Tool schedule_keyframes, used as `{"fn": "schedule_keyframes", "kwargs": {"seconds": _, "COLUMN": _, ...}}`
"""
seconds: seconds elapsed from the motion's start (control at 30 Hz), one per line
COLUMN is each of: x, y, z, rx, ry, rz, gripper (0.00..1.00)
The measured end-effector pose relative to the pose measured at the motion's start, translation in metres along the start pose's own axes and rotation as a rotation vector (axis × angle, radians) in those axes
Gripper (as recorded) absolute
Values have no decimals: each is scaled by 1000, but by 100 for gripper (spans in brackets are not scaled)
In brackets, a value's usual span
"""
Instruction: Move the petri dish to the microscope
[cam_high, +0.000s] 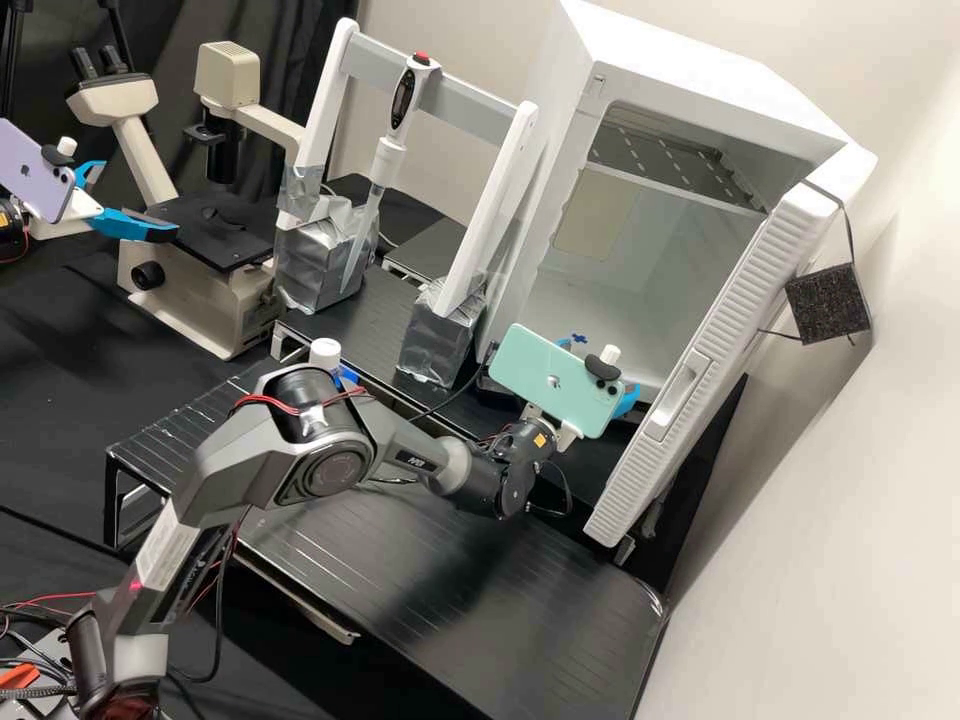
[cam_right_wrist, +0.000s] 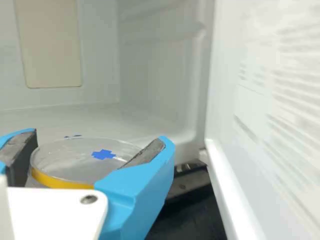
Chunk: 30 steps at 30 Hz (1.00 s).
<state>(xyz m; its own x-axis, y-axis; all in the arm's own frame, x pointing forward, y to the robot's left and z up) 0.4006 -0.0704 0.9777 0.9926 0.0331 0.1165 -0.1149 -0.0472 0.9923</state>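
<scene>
Since your end effector (cam_right_wrist: 101, 136) has petri dish (cam_right_wrist: 70, 164) clamped between fingers, ease out past open door (cam_right_wrist: 250, 120) (close alongside).

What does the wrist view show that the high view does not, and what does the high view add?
Wrist view: the clear, round petri dish with its yellow band, held between the two bright blue fingers of the white gripper.
High view: the cream microscope with its black stage, the upright pipette with a red button, and the mint-green phone.
Both: the open white cabinet, the beige rectangular panel inside it, and blue of the gripper's fingers.
</scene>
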Motion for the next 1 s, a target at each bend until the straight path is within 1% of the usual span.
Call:
{"fn": "schedule_keyframes", "kwargs": {"seconds": 0.1, "x": -8, "y": -3, "z": 2, "rx": 12, "ry": 6, "rz": 1, "gripper": 0}}
{"fn": "schedule_keyframes", "kwargs": {"seconds": 0.13, "x": -12, "y": -4, "z": 2, "rx": 12, "ry": 7, "rz": 1, "gripper": 0}}
{"fn": "schedule_keyframes", "kwargs": {"seconds": 0.3, "x": -23, "y": -2, "z": -1, "rx": -21, "ry": 13, "rz": 11, "gripper": 0}}
{"fn": "schedule_keyframes", "kwargs": {"seconds": 0.4, "x": -32, "y": -3, "z": -7, "rx": -26, "ry": 39, "rz": 21, "gripper": 0}}
{"fn": "schedule_keyframes", "kwargs": {"seconds": 0.43, "x": -36, "y": -3, "z": -7, "rx": -32, "ry": 42, "rz": 24, "gripper": 0}}
{"fn": "schedule_keyframes", "kwargs": {"seconds": 0.5, "x": -49, "y": -5, "z": -10, "rx": -53, "ry": 64, "rz": 34, "gripper": 0}}
{"fn": "schedule_keyframes", "kwargs": {"seconds": 0.53, "x": -53, "y": -5, "z": -10, "rx": -55, "ry": 65, "rz": 36, "gripper": 0}}
{"fn": "schedule_keyframes", "kwargs": {"seconds": 0.6, "x": -68, "y": -6, "z": -13, "rx": -68, "ry": 88, "rz": 55, "gripper": 0}}
{"fn": "schedule_keyframes", "kwargs": {"seconds": 0.67, "x": -81, "y": -6, "z": -16, "rx": -66, "ry": 99, "rz": 67, "gripper": 0}}
{"fn": "schedule_keyframes", "kwargs": {"seconds": 0.73, "x": -96, "y": -8, "z": -17, "rx": -62, "ry": 88, "rz": 69, "gripper": 0}}
{"fn": "schedule_keyframes", "kwargs": {"seconds": 0.87, "x": -127, "y": -15, "z": -23, "rx": -79, "ry": 62, "rz": 32, "gripper": 0}}
{"fn": "schedule_keyframes", "kwargs": {"seconds": 1.0, "x": -150, "y": -23, "z": -34, "rx": -104, "ry": 62, "rz": -9, "gripper": 0}}
